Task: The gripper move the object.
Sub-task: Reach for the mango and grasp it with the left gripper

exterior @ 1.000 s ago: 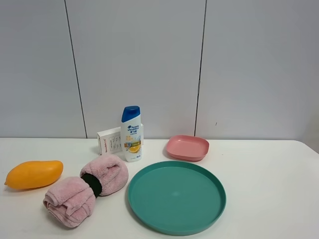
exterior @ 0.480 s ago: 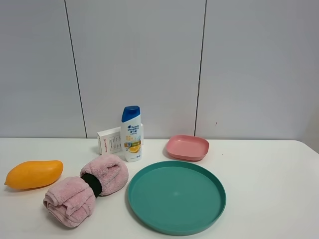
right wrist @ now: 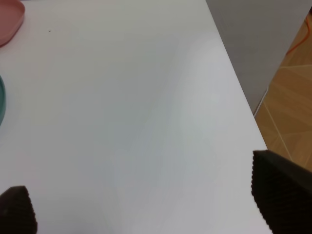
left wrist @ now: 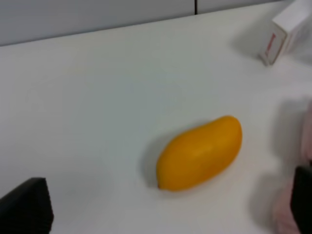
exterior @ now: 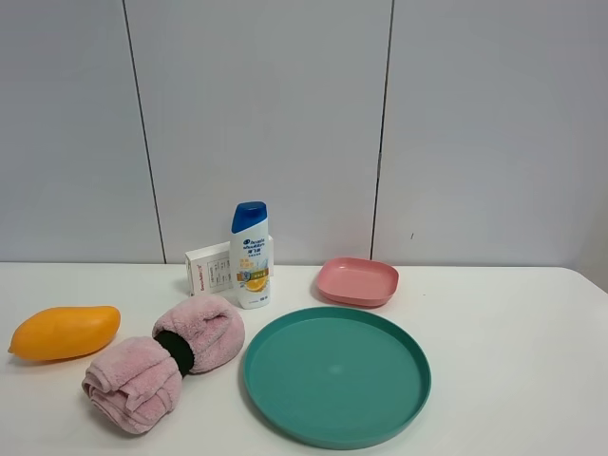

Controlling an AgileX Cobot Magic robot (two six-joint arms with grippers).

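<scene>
Hovering over the table [left wrist: 73,97], the left gripper [left wrist: 163,209] has its jaws spread wide and empty. The mango [left wrist: 200,153] lies untouched on the surface ahead of them, roughly in line with the gap but not yet inside it, and the pink towel [left wrist: 287,214] sits just beside one jaw tip. The right gripper [right wrist: 151,200] also has its jaws apart, with only bare table between them. Nothing seems done so far: the final approach, the grasp, the lift and the carry all remain.
</scene>
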